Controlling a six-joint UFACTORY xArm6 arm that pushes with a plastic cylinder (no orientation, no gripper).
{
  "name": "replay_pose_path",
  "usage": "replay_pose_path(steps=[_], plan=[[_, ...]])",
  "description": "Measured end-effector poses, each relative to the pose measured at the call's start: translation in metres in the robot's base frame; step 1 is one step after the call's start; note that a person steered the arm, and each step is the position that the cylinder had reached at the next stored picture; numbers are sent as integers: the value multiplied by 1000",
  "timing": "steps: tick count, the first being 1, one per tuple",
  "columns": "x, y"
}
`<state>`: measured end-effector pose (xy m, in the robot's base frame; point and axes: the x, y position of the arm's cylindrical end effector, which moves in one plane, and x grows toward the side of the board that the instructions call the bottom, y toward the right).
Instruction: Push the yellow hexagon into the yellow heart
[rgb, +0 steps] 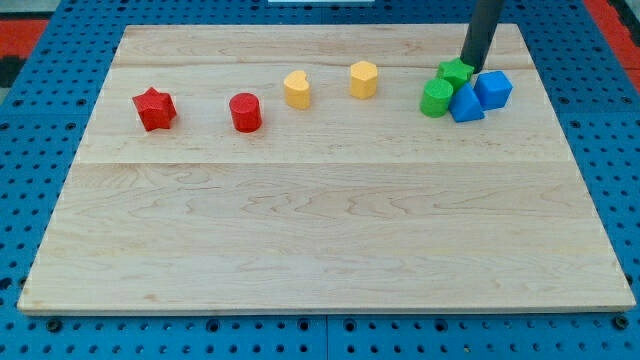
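A dark rod comes down from the view's top right, and my tip rests on the counter, a pale wooden board lying on a blue pegboard surface. There is no pincer on this arm, so nothing is open, closed or held; the rod simply ends in a blunt point. My tip sits at the upper edge of a tight cluster of four blocks in the board's upper right. It touches or nearly touches a green block of unclear shape, just to its lower left. Below that one sits a green cylinder. To the right of the green pair are a blue triangular block and a blue block that looks cube-like; all four are pressed close together.

Further toward the view's left, well apart from my tip, the yellow hexagon stands alone. Near it, to its left and slightly lower, is the yellow heart; a clear gap separates the two. Continuing left come a red cylinder and then a red star, each standing separately. No containers show anywhere on the counter.
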<state>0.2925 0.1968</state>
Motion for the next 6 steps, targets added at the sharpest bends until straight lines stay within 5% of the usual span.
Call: replay_pose_path(steps=[1,6], plan=[[-14,0],[4,-198]])
